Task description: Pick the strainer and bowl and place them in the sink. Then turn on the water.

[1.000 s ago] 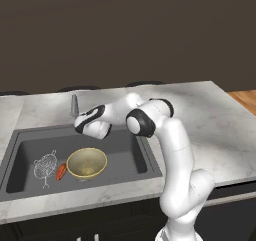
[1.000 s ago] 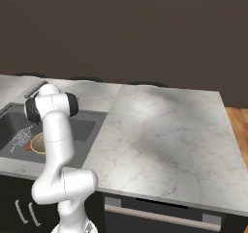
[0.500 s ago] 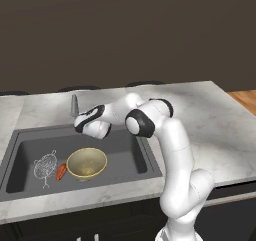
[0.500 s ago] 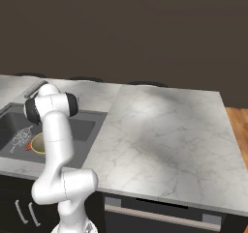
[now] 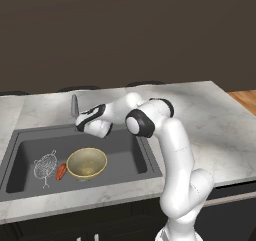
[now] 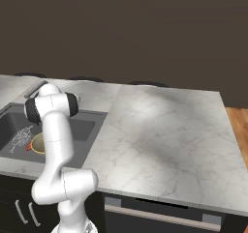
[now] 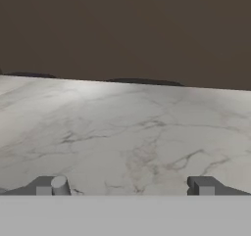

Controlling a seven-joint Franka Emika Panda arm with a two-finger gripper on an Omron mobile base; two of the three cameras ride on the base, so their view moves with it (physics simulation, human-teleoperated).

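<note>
Strainer (image 5: 46,163) and bowl (image 5: 87,162) both lay inside the sink (image 5: 125,157), but nearest the gripper (image 7: 125,187) was the faucet (image 5: 74,105), a short grey metal post at the back rim of the basin, with the hand hanging just beside it. In the hand view the two dark finger tips stood far apart with nothing between them, over pale veined marble. The strainer was a small round sieve of fine silver wire mesh with a thin wire loop handle, resting at the left of the basin floor. A small orange-red object (image 5: 61,171) lay between it and the bowl. The bowl was round and shallow, pale yellow-tan with a light rim and a darker olive inside, sitting upright near the middle. The sink was a large rectangular dark grey basin set into the marble counter (image 6: 160,130), smooth white with grey veins, below a plain dark brown wall (image 5: 125,35).
</note>
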